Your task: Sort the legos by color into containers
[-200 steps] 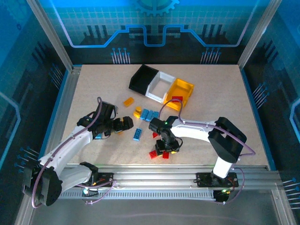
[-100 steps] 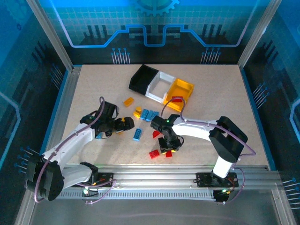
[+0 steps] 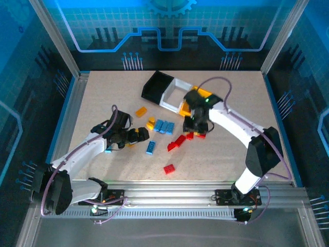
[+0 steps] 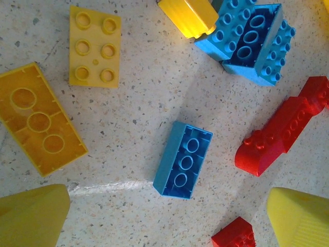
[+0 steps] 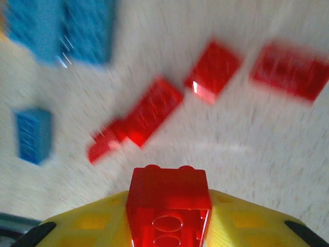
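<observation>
1. Right gripper [image 3: 197, 128] holds a red brick [image 5: 168, 200], just in front of the bins' [image 3: 156, 87] yellow end.
2. Likely step: carrying red to its bin. Next, lift over the rim, then release.
3. Left gripper [image 3: 138, 136], spread wide, hovers over a blue brick [image 4: 182, 159], well before the bins.
4. Swinging room lies right of the bins, over the table [image 3: 247, 149].

Left arm reaches forward and low, its end effector [image 3: 138, 136] spread wide, fingers [image 4: 36, 216] pointing down. Right arm stretches far forward, bent inward, end effector [image 3: 196, 128] clamped on a red brick [image 5: 168, 195].
</observation>
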Controlling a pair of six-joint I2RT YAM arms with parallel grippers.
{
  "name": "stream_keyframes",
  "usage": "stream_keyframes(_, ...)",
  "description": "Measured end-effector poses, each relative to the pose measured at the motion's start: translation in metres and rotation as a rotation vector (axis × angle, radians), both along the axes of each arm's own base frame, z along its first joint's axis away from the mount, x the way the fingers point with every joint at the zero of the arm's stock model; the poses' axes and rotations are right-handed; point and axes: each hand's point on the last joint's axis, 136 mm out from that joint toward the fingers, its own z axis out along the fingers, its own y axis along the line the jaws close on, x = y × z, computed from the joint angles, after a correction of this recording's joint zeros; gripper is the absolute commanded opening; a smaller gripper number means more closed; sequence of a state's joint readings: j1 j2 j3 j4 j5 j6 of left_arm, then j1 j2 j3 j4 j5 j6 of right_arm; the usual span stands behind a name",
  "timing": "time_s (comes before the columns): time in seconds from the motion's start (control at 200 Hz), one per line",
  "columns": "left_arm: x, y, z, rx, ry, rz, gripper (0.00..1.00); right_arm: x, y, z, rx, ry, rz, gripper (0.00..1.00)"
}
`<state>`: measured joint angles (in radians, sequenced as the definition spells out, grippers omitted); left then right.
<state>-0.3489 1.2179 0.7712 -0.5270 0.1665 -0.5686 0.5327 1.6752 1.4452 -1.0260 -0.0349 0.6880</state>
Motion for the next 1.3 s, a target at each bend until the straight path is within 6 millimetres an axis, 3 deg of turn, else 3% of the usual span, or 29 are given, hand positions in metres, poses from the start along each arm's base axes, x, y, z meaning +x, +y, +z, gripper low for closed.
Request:
stream_keyframes(0.095, 0.004, -0.001, 0.006, -0.003, -0.014, -0.003, 0.99, 0.05, -0.006, 0.026, 0.031, -0.082, -0.03, 0.38)
stream_keyframes(0.195, 0.006, -0.002, 0.012, 0.002, -0.028, -0.018, 0.99, 0.09, -0.013, 0.033, 0.036, -0.121, -0.048, 0.37)
stream_keyframes(0.34, 0.005, -0.001, 0.013, 0.013, -0.024, -0.027, 0.99, 0.133, -0.025, 0.013, 0.02, -0.105, -0.073, 0.37)
stream_keyframes(0.45, 0.002, 0.002, 0.012, 0.02, -0.012, -0.027, 0.99, 0.151, -0.034, -0.008, 0.0, -0.071, -0.086, 0.37)
stream_keyframes(0.705, 0.008, 0.023, 0.011, 0.009, 0.017, 0.067, 0.99, 0.171, -0.046, -0.031, -0.009, -0.03, -0.094, 0.43)
stream_keyframes(1.006, 0.009, 0.026, 0.011, -0.004, 0.024, 0.093, 0.99, 0.176, -0.054, -0.03, -0.003, -0.029, -0.099, 0.57)
stream_keyframes(1.146, 0.01, 0.026, 0.012, -0.011, 0.025, 0.106, 0.99, 0.175, -0.056, -0.03, -0.005, -0.028, -0.1, 0.63)
stream_keyframes(1.301, 0.011, 0.025, 0.012, -0.023, 0.029, 0.116, 0.99, 0.156, -0.06, -0.021, -0.007, -0.018, -0.1, 0.69)
